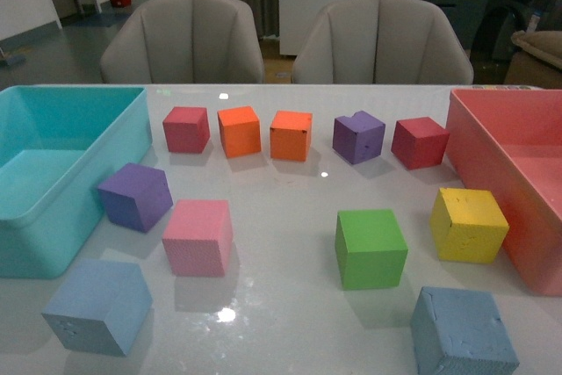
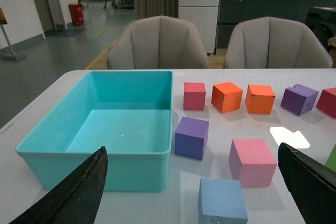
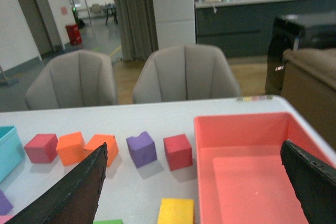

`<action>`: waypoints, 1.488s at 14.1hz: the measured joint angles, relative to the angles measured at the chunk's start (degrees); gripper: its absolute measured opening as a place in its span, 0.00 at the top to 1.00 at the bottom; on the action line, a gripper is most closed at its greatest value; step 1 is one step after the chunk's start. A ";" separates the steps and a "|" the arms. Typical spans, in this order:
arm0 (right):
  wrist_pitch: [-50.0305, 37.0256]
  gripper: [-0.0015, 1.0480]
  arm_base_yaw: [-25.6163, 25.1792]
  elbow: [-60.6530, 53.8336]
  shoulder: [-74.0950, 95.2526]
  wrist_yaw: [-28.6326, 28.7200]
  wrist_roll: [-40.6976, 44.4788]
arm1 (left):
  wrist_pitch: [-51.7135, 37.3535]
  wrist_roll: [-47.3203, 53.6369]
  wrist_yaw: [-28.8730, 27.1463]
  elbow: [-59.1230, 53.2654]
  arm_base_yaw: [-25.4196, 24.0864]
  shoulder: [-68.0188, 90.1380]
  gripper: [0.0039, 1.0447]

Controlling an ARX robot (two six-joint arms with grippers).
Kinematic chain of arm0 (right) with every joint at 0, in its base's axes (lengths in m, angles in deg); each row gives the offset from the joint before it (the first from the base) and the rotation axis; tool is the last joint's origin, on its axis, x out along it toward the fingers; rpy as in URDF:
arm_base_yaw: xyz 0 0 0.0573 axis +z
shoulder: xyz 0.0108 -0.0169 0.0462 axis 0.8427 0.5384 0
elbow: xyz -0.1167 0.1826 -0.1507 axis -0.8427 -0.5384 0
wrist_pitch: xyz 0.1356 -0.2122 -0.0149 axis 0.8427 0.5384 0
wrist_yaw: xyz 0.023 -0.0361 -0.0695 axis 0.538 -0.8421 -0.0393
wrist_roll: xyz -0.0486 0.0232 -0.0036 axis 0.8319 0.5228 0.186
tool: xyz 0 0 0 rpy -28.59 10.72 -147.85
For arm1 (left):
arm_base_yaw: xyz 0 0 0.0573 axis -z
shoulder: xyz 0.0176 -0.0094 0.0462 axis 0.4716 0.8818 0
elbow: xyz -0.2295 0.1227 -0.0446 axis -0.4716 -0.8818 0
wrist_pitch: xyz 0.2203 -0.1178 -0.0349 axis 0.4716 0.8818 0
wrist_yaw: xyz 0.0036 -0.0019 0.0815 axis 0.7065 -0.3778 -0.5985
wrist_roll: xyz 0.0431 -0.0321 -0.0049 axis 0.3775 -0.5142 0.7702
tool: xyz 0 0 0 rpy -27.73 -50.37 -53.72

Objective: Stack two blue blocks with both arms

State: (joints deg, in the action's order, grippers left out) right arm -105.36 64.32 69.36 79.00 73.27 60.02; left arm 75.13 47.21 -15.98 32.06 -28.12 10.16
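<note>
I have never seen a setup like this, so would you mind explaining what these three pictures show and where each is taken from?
This is a robot with two arms, facing a white table. The front picture comes from a camera on its body, looking ahead; neither arm shows there. The other two come from cameras on its wrists. The dark wedges at the lower corners are the left arm's fingers and the right arm's fingers, spread wide open and holding nothing.

On the table lie coloured foam cubes, with a turquoise bin on the robot's left and a pink bin on its right. The two it must stack sit nearest the robot: the left blue block and the right blue block, far apart. Two chairs stand beyond the table.
</note>
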 joint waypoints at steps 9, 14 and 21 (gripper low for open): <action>5.16 0.06 13.53 12.11 54.29 0.31 -17.57 | 0.00 0.02 0.00 0.00 0.00 0.02 0.06; 3.61 0.06 14.12 12.13 57.31 0.02 -18.40 | -0.02 0.02 -0.02 0.00 0.00 0.00 0.06; -1.53 0.23 16.04 10.58 63.60 -0.26 -19.91 | 0.00 0.02 -0.02 0.00 0.00 0.00 0.06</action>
State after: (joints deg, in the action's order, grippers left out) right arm -106.89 80.37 79.94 142.61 73.01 40.11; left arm 75.13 47.23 -16.00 32.06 -28.12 10.16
